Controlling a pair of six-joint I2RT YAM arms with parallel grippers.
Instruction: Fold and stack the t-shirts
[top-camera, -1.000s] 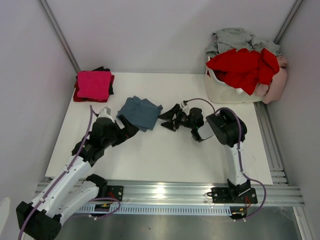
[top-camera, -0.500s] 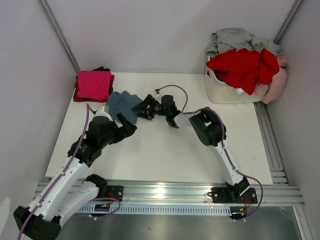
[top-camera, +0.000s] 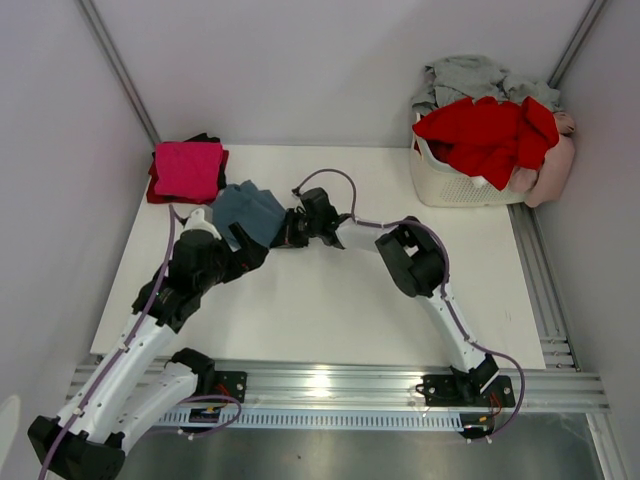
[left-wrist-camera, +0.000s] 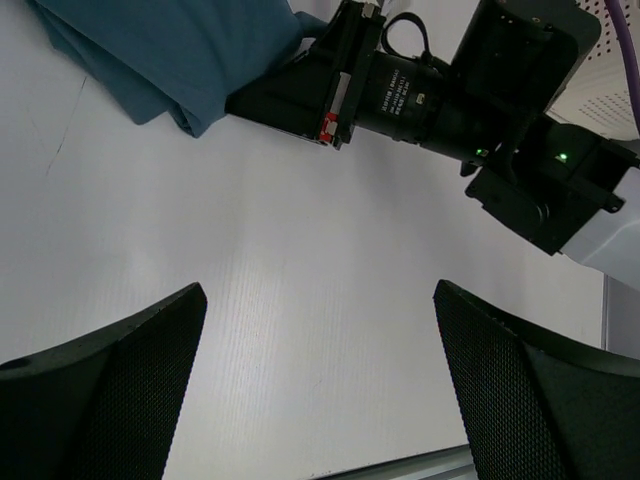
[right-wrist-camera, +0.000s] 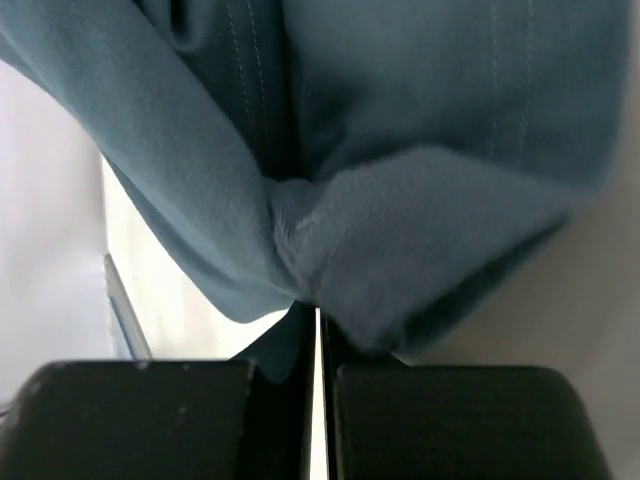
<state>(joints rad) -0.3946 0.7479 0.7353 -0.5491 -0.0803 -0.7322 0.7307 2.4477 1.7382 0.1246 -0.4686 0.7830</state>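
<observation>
Pale walls on three sides of a white table (top-camera: 330, 300). At the far left corner, a folded magenta t-shirt (top-camera: 188, 168) lying on top of a black t-shirt (top-camera: 206, 139). Just beside that stack, toward the middle, a slate blue-grey t-shirt (top-camera: 248, 211), bunched into a loose lump on the table. Right gripper (top-camera: 284, 234) at its right-hand edge, fingers (right-wrist-camera: 180, 420) pressed together and pinching a fold of the blue-grey cloth, rows of stitching plain in the wrist view. Left gripper (top-camera: 247, 256) high over bare table on the near side of the same shirt, fingers (left-wrist-camera: 110, 380) spread wide, touching nothing. Small white print on the right gripper's black body, too small to read. At the far right, a white slatted laundry basket (top-camera: 440, 185) heaped with a red t-shirt (top-camera: 485, 130), a grey t-shirt (top-camera: 470, 75) and a pale pink t-shirt (top-camera: 556, 165) hanging over its right side.
</observation>
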